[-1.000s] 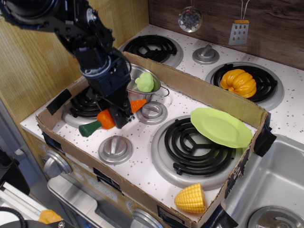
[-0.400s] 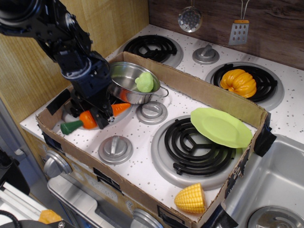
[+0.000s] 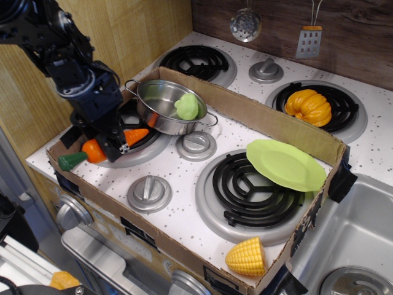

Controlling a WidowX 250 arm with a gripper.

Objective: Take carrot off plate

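The orange carrot [image 3: 95,149] with its green stub top lies across the front-left burner [image 3: 146,147], held in my gripper [image 3: 112,145]. The gripper is shut on the carrot's middle, so only the carrot's two ends show. The lime-green plate [image 3: 285,164] rests tilted on the front-right burner, far to the right of the gripper, with nothing on it.
A steel pot [image 3: 163,106] holding a green vegetable stands just behind the gripper. A cardboard wall [image 3: 270,120] rings the stove front. A pumpkin [image 3: 308,106] sits on the back-right burner, a corn cob [image 3: 247,256] at the front corner. A sink [image 3: 350,239] is at the right.
My gripper has carried the carrot leftward, from near the centre knob to over the front-left burner. The plate has not moved.
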